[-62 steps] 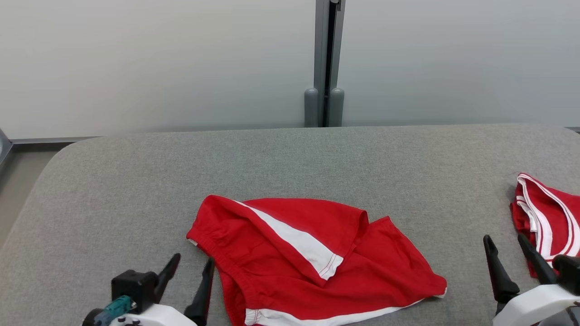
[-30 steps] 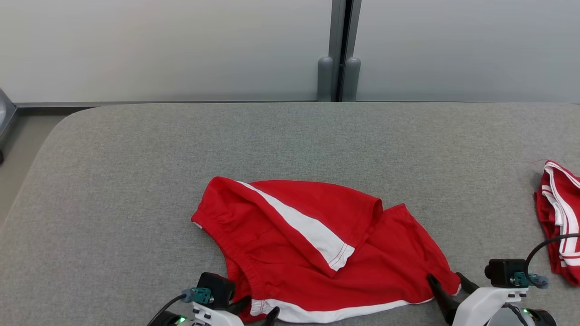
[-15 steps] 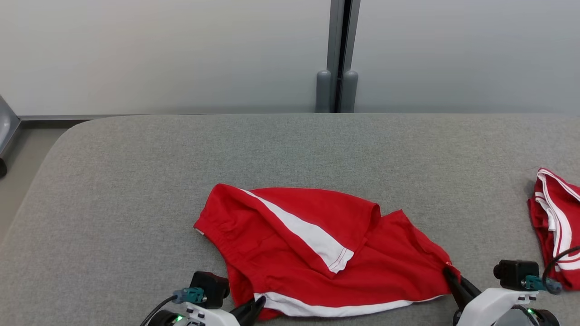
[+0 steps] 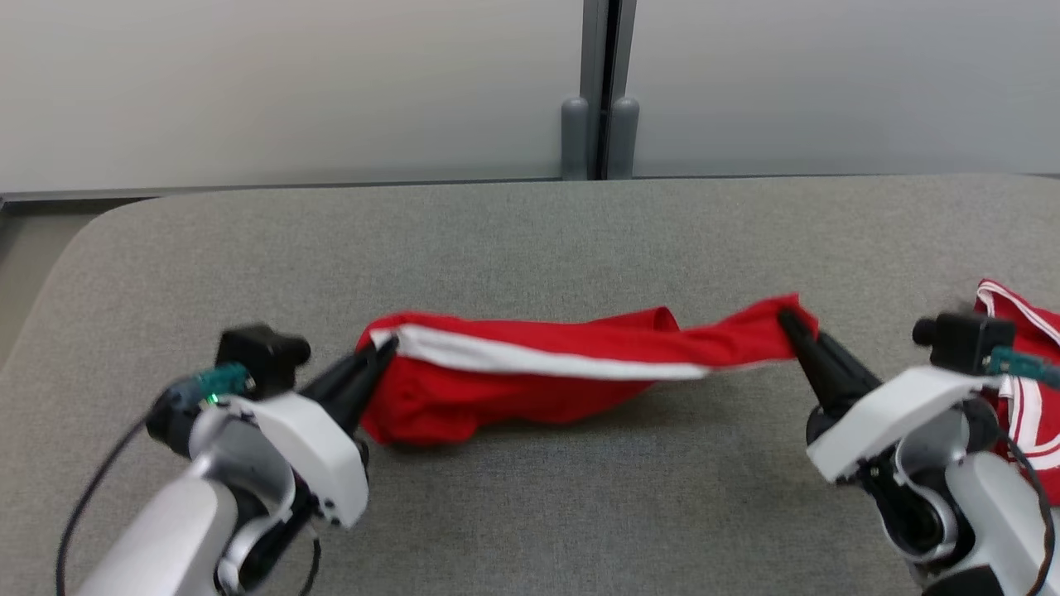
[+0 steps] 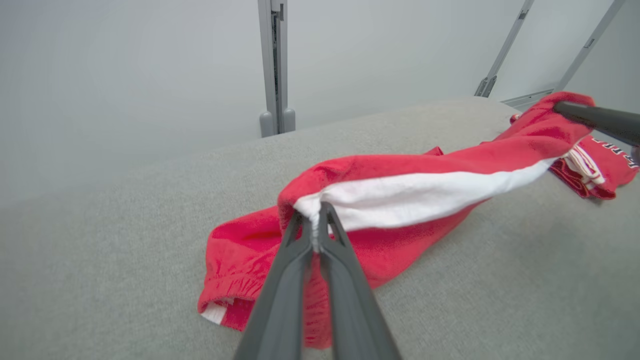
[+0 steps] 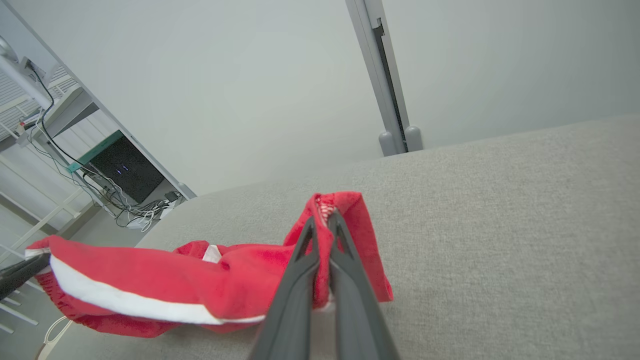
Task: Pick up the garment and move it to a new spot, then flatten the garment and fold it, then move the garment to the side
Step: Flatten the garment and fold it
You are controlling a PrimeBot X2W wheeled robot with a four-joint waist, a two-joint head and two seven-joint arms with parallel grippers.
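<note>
Head camera looks down across the table; wrist cameras face the shared garment closely.

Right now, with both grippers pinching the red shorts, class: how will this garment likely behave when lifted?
Probably floppy: the red shorts sag between the left gripper and right gripper, their lower part drooping to the table. Likely light: two fingertip pinches hold them up. Apt to bunch, as the crumpled left end suggests.

The left tool and right tool have clamped onto the red shorts and lifted them taut.
</note>
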